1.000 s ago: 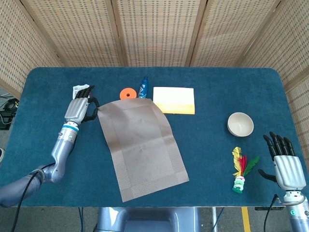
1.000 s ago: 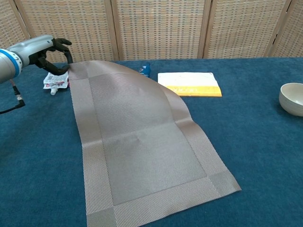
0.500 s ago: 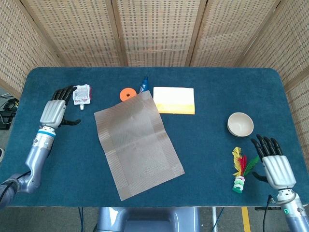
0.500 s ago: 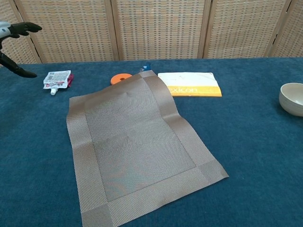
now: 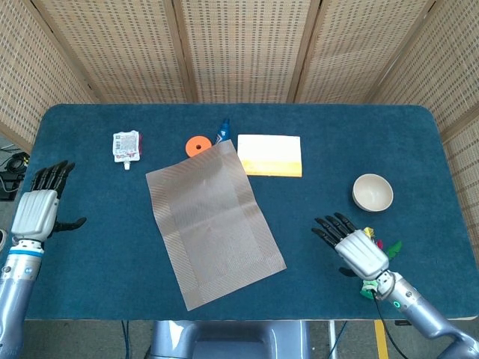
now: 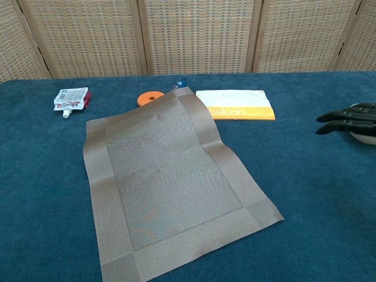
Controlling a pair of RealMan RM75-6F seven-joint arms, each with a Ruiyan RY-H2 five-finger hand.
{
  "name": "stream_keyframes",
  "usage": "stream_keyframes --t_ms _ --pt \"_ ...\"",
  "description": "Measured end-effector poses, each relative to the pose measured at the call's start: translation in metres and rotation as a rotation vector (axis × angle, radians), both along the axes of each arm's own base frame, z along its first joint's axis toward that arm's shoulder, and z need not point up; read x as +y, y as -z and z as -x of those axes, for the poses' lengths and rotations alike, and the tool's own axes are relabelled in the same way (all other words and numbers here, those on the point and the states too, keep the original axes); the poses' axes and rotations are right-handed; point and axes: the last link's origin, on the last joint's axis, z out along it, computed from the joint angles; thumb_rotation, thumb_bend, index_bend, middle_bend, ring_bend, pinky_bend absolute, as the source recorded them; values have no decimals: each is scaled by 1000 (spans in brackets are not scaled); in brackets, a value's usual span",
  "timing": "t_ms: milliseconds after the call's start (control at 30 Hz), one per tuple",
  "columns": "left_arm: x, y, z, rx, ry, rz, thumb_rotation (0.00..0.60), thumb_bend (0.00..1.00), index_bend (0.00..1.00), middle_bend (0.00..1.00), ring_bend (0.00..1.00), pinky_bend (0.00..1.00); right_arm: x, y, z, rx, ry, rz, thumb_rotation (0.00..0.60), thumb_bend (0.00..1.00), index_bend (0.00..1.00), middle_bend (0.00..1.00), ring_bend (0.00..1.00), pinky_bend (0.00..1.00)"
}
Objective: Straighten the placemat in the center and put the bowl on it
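Mat (image 5: 214, 222) lies flat mid-surface but skewed. Bowl (image 5: 373, 192) sits near the right edge. Both my hands are empty, fingers spread: left hand (image 5: 36, 211) by the left edge, right hand (image 5: 353, 249) near the front. I'd square the mat first.

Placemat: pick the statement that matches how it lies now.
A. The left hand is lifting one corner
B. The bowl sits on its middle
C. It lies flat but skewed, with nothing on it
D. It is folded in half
C: the placemat lies flat and skewed with a bare surface, the bowl sits apart on the cloth to its right, and the left hand is well clear of it.
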Motion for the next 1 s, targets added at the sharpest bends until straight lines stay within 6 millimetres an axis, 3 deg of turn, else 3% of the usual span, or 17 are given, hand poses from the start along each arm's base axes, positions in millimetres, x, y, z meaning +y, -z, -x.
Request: stream_keyframes --t_ms 167,433,1000 --pt "-26 -8 3 51 -41 -19 600 0 0 0 0 0 -2 29 -17 18 -63 -93 600 0 150 0 0 0" --pt "-31 -7 3 55 -23 -25 600 0 0 0 0 0 -9 72 -43 59 -136 -187 600 0 159 0 0 0" --pt "-26 -5 5 34 -34 -17 600 0 0 0 0 0 -37 108 -61 95 -116 -193 600 0 159 0 0 0"
